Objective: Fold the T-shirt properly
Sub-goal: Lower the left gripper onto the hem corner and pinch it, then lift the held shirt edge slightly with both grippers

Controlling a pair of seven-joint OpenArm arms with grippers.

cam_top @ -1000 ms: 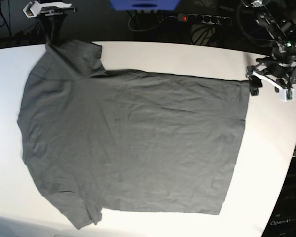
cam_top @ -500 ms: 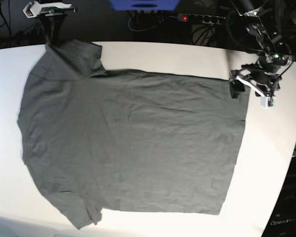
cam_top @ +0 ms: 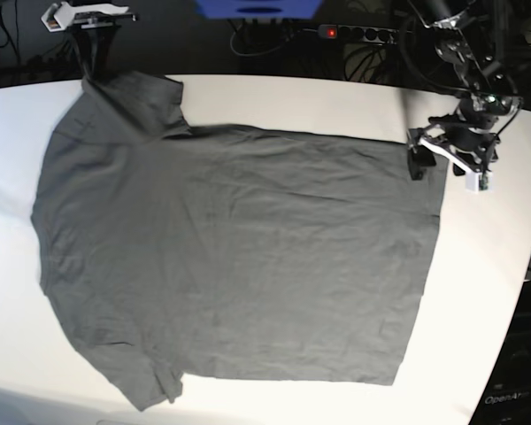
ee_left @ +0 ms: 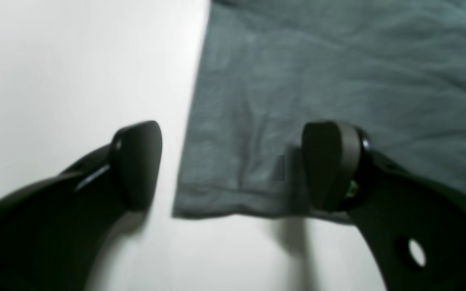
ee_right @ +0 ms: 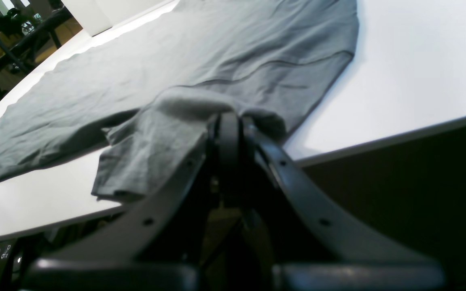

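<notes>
The dark grey T-shirt lies spread flat on the white table, its hem toward the right of the base view. My left gripper hovers open over the hem's far corner. In the left wrist view that gripper has one finger above bare table and the other over the T-shirt, with the corner between them. My right gripper is at the far left table edge, shut on a sleeve. In the right wrist view the gripper pinches the T-shirt, whose cloth bunches up at the jaws.
Behind the table's far edge lie a black power strip with a red light, tangled cables and a blue object. The table's right edge curves inward close to the left arm.
My left gripper has moved left from beside the T-shirt to over its hem corner, staying open. The right gripper and the T-shirt have not moved.
</notes>
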